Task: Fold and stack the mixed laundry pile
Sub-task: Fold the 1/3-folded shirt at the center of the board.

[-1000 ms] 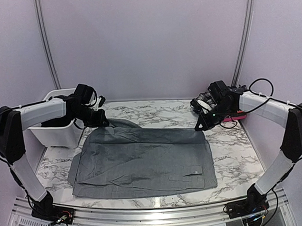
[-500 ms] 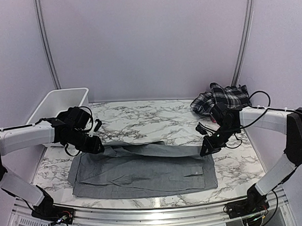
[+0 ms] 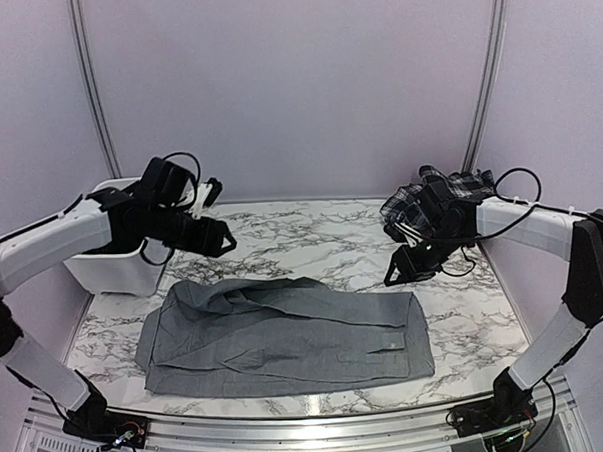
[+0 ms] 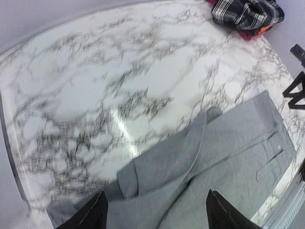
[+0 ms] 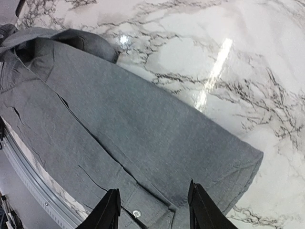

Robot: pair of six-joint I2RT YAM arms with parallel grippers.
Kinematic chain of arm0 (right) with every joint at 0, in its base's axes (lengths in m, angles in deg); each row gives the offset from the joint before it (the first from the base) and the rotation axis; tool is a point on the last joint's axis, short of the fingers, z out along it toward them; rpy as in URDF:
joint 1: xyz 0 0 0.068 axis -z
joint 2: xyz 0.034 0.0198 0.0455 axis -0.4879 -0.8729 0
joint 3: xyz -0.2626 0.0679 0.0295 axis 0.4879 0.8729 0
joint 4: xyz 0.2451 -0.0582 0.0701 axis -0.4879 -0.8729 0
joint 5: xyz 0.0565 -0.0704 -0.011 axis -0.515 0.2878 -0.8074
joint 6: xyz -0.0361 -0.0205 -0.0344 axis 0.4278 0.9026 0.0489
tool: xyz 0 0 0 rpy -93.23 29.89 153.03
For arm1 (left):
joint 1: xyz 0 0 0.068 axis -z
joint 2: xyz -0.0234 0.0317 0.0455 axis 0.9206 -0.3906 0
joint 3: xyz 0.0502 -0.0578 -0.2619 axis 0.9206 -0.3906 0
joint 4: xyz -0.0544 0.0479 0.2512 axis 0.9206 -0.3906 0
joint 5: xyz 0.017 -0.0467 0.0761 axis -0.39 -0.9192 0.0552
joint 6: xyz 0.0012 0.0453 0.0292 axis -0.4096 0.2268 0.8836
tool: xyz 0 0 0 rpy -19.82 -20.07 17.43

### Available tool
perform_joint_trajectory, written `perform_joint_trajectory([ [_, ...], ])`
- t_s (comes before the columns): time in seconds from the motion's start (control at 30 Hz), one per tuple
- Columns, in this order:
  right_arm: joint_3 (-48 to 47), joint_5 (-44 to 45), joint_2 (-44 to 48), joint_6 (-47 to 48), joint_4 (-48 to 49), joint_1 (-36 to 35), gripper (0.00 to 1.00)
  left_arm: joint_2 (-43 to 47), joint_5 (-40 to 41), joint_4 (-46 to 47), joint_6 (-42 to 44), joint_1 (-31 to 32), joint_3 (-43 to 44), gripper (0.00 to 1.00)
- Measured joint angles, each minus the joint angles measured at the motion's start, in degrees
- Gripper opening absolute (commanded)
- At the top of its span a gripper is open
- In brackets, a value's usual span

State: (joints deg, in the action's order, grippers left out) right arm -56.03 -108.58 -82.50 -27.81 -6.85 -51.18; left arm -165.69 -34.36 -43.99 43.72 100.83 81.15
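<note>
At the far left stands the white basket (image 3: pixel 113 269). Just right of it the left gripper (image 3: pixel 222 239) hangs in the air, its fingers apart and nothing between them. From that hand the grey garment (image 3: pixel 286 332) lies below and nearer. It is spread flat on the marble table (image 3: pixel 312 226), and its far-left part, rumpled and doubled over, sits almost under the fingers.

The garment's long axis runs left to right across the near half of the table, with one short end toward each arm. Over its far-right corner hovers the right gripper (image 3: pixel 396 272), also parted and empty, clear of the cloth. Behind that arm, in the far-right corner, the plaid piece (image 3: pixel 450 191) lies bunched.

Each hand is nearer its own end. A fold across the long axis would likely need one short end carried over the other.
</note>
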Motion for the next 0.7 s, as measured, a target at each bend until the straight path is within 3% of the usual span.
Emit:
perform_joint_trajectory([
  [0.13,-0.3,-1.3,-2.2,-1.6,2.7,-0.7,0.43,-12.2,0.6,0.6,2.8,3.1,13.7,0.84],
  [0.33,3.3,-1.8,-4.3,-3.6,5.4,-2.3,0.41,-30.0,0.7,-1.2,6.1,9.2,26.6,0.83],
  [0.6,9.0,0.1,-7.5,-5.1,7.2,-2.9,0.38,-44.2,4.2,-4.1,7.8,12.4,35.1,0.66],
  [0.7,9.3,1.1,-8.2,-5.4,7.7,-2.9,0.37,-47.1,5.0,-4.8,8.2,12.3,37.2,0.47],
])
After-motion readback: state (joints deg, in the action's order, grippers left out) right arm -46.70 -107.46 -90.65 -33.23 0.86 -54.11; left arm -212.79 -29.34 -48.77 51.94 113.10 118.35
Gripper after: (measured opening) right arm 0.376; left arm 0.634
